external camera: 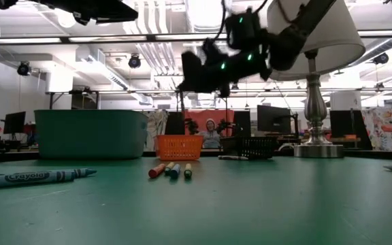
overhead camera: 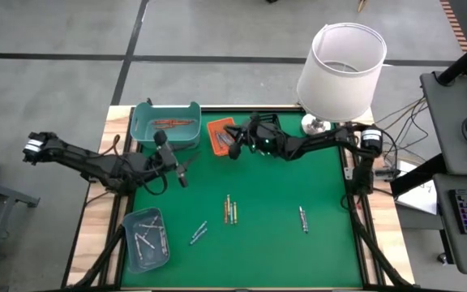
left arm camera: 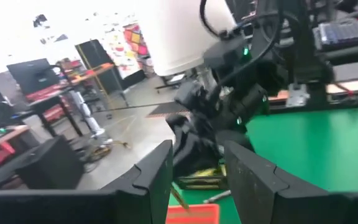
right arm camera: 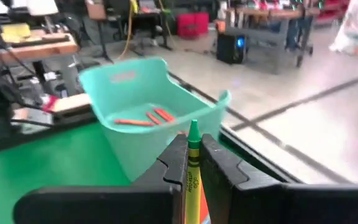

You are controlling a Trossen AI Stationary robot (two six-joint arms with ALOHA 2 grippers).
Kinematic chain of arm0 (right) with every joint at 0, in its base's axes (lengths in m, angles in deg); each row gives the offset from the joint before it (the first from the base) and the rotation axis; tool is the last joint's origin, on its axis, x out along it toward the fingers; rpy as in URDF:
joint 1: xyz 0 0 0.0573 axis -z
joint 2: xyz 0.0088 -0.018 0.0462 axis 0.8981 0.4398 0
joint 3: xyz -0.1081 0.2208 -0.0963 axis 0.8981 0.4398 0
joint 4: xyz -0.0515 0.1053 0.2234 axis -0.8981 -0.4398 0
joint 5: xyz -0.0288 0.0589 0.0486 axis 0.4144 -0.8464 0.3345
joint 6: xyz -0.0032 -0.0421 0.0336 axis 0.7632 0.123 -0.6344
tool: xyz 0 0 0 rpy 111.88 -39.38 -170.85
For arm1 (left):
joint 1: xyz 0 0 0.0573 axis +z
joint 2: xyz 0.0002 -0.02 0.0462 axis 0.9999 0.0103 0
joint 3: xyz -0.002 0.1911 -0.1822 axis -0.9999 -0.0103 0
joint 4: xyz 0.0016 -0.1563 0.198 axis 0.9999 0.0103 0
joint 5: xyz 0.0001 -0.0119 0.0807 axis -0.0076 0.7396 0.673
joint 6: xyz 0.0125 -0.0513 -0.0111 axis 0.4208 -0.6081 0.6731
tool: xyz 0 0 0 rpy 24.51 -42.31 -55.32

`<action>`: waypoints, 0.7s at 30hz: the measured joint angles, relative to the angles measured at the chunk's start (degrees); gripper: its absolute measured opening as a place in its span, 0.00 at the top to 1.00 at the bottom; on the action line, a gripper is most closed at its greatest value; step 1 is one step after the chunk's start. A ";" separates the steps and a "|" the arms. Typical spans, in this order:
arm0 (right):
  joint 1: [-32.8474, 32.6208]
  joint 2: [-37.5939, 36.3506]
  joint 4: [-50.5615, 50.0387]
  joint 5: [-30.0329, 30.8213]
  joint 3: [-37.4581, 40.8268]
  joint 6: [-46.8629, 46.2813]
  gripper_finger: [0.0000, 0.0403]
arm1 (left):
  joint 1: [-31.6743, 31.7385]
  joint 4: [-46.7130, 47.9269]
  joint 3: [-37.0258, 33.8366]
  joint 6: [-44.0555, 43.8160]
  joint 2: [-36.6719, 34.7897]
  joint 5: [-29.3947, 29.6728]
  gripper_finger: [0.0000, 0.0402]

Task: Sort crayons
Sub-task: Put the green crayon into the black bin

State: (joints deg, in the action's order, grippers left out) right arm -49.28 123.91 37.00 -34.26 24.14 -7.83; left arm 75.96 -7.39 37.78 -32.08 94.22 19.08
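My right gripper (overhead camera: 233,148) hangs over the far middle of the green mat, beside the orange tray (overhead camera: 220,134), shut on a yellow-green crayon (right arm camera: 193,177). The teal tray (right arm camera: 148,121) ahead of it holds a few red and orange crayons (right arm camera: 149,118). My left gripper (overhead camera: 185,168) is open and empty, just near of the teal tray (overhead camera: 166,122). Loose crayons (overhead camera: 229,209) lie on the mat, more to the left (overhead camera: 199,233) and right (overhead camera: 303,219). A clear tray (overhead camera: 146,238) at the near left holds silvery crayons. My right gripper pinches the yellow-green crayon's wrapped body (right arm camera: 193,163) between its two fingers. The crayon lies across the fingers, and its green tip (right arm camera: 193,129) sticks up above them. The fingers point level toward the table's left side, and the crayon is lifted clear of the mat.
A white-shaded lamp (overhead camera: 340,69) stands at the far right corner. In the low view a black tray (external camera: 250,146) sits right of the orange tray (external camera: 179,146). A blue crayon (external camera: 33,177) lies close to that camera. Bare mat lies at the near right.
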 joint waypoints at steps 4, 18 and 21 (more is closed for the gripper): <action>1.69 3.50 0.07 -3.27 -3.07 -1.41 0.94 | 2.06 0.07 0.00 2.04 -0.62 0.02 0.68; 4.57 -3.47 -61.40 28.12 -17.09 -4.15 0.94 | 11.02 2.27 0.00 3.85 -1.13 0.02 0.68; 6.18 -3.85 -75.52 26.07 -17.94 -14.39 0.94 | 12.18 2.36 0.00 3.83 -0.98 -0.02 0.68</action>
State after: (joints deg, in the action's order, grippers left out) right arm -43.10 120.06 -38.53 -8.19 6.20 -22.23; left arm 88.15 -5.04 37.78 -28.25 93.23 19.06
